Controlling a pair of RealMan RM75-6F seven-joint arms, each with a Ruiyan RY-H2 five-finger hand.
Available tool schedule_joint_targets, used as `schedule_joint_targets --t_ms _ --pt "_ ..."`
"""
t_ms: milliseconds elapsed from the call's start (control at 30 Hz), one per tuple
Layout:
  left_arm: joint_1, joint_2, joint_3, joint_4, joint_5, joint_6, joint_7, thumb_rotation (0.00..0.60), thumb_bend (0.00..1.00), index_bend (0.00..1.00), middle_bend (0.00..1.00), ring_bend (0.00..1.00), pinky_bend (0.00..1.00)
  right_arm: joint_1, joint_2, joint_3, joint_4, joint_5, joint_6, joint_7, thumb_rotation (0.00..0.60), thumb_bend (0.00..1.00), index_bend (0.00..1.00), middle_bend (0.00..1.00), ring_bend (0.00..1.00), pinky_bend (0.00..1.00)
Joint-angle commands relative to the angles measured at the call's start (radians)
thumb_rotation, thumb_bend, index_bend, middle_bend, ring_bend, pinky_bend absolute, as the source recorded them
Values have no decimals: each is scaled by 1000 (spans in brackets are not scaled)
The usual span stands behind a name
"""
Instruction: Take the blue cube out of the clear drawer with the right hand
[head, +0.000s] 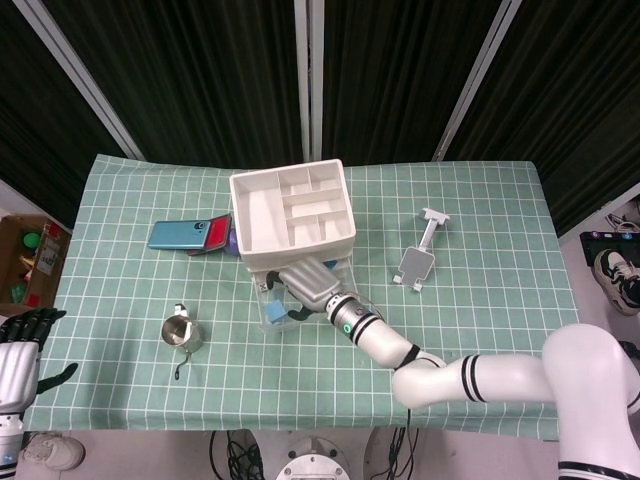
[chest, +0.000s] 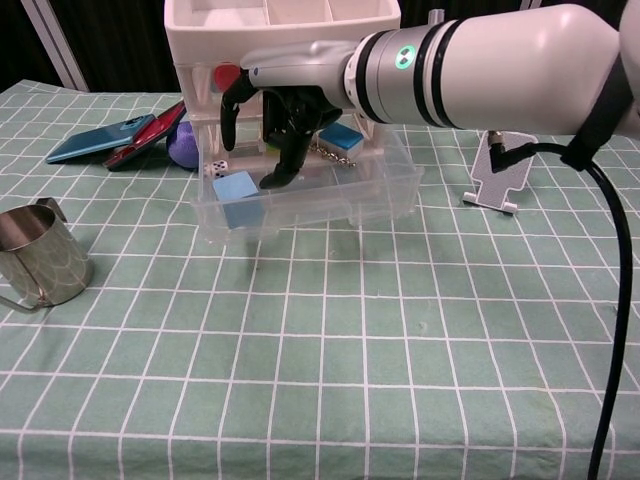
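The light blue cube (chest: 236, 187) lies at the front left of the pulled-out clear drawer (chest: 395, 190), under the white organiser (chest: 280, 30). My right hand (chest: 280, 115) hangs over the drawer's left half with its dark fingers (chest: 272, 176) spread and pointing down, just right of the cube and holding nothing. From above, the right hand (head: 305, 285) covers the drawer (head: 262, 290), and the cube (head: 273, 313) shows at its lower left. My left hand (head: 22, 348) rests open past the table's near left corner.
A steel cup (chest: 35, 255) stands front left. Teal and red phones (head: 190, 236) and a purple ball (chest: 183, 147) lie left of the organiser. A phone stand (chest: 505, 165) stands to the right. A second blue block (chest: 342, 137), a chain and a die (chest: 222, 167) share the drawer.
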Motion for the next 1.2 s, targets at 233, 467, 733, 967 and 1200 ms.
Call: schedule_joint_targets --t_ms 233,467,733,967,1200 --pt "0 -2 -2 3 -4 -5 -2 600 61 222 218 166 191 55 -6 7 25 72 -40 -5 600 48 361 882 910 979" --pt "-7 -3 -7 6 -5 -14 -3 600 61 222 218 166 191 78 11 -2 37 122 -85 20 600 37 362 882 911 979" --pt "-9 -3 -9 2 -5 -15 3 600 61 222 218 166 190 121 -21 -23 107 166 -120 31 600 44 387 883 910 979" --pt "-8 -3 -8 5 -8 -17 -1 600 61 222 218 166 190 132 -61 -29 160 163 -131 62 600 180 506 892 920 986" --pt "-5 -5 -8 13 -6 -13 -11 600 61 222 218 166 190 100 -39 -21 101 96 -60 84 600 344 686 903 927 994"
